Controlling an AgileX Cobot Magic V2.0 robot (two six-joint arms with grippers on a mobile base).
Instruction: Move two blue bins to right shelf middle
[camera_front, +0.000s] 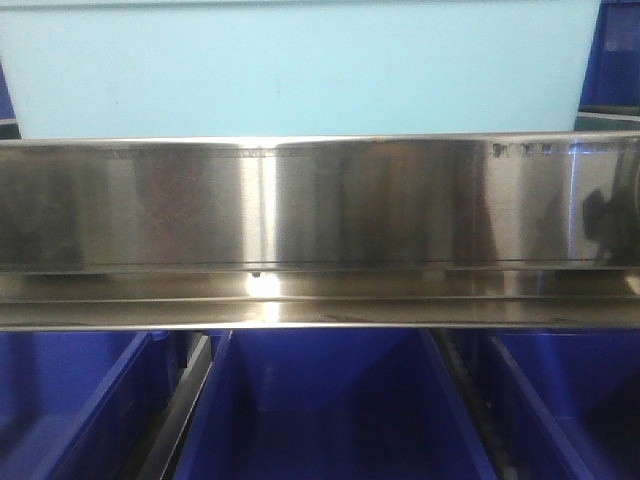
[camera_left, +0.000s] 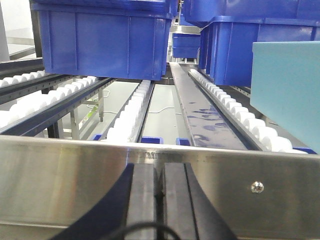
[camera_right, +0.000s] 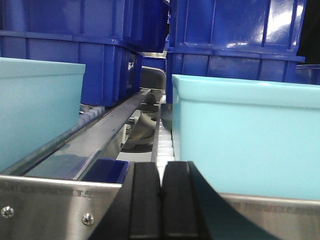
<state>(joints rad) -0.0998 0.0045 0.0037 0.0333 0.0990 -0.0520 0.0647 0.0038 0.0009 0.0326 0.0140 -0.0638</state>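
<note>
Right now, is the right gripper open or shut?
Shut. In the right wrist view the right gripper has its two black fingers pressed together, nothing between them.

A pale light-blue bin fills the top, just behind a shiny steel shelf rail — beneath it sit three dark blue bins (open tops showing), side by side.

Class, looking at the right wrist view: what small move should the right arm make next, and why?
Probably open the right gripper and lift it toward the rim of the pale blue bin on its right. The jaws are shut on nothing, below that rim, at the steel rail.
</note>
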